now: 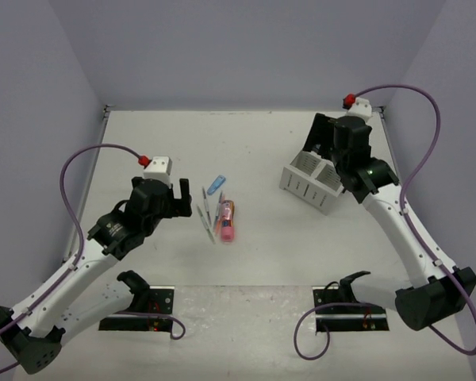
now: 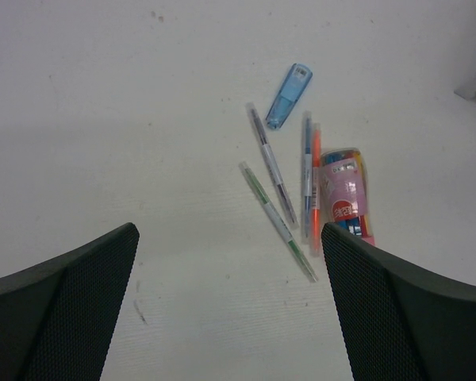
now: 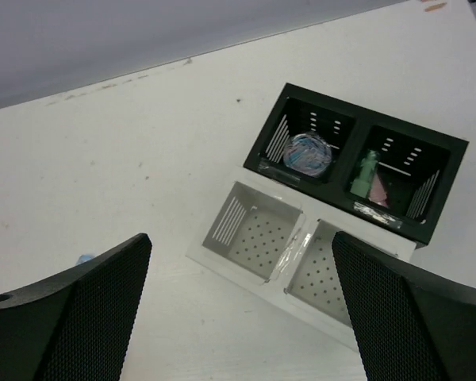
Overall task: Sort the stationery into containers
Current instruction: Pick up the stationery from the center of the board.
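Loose stationery lies in the middle of the table: a blue capsule piece (image 2: 289,95), a grey pen (image 2: 271,163), a green pen (image 2: 276,221), a blue-white pen (image 2: 307,171), an orange pen (image 2: 316,186) and a pink tube (image 2: 345,190) (image 1: 228,221). My left gripper (image 2: 228,234) (image 1: 174,194) hangs open just short of them, holding nothing. The containers stand at the right: a white half (image 3: 232,218) (image 1: 309,181) with both cells bare, and a black half (image 3: 440,198) holding a round disc (image 3: 308,152) in one cell and green and pink pieces (image 3: 368,173) in the other. My right gripper (image 3: 242,238) (image 1: 327,143) is open above them, with nothing in it.
Lilac walls close the table in at the back and both sides. A purple cable loops from each arm. The arm bases and their black mounting plates (image 1: 139,309) sit at the near edge.
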Action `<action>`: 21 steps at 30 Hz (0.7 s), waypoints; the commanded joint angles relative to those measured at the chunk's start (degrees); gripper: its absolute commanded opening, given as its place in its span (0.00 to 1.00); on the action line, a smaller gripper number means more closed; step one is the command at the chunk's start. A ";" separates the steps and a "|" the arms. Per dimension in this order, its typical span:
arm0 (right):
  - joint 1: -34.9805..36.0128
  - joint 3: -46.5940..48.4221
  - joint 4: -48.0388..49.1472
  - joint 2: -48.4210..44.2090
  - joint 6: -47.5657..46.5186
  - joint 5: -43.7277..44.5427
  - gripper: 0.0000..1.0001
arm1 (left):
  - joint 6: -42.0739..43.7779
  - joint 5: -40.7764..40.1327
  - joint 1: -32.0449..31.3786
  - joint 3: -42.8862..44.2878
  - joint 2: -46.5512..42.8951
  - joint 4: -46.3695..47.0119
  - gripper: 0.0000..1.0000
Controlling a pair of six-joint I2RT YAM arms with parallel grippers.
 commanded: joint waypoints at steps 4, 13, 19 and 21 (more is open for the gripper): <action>-0.28 -3.95 -2.93 -8.53 1.77 -18.99 0.99 | -3.43 -1.81 -0.01 9.93 12.21 0.20 1.00; -0.24 -10.58 -0.14 -16.55 -1.47 -27.94 0.99 | 5.86 13.14 11.04 29.36 35.25 0.27 1.00; -0.28 -11.33 1.34 -17.23 -2.02 -31.95 0.99 | 9.64 16.08 14.15 41.00 58.37 -4.58 0.95; -0.23 -11.94 1.81 -17.72 -2.06 -32.35 0.99 | 9.79 17.30 14.10 43.45 62.28 -5.64 0.91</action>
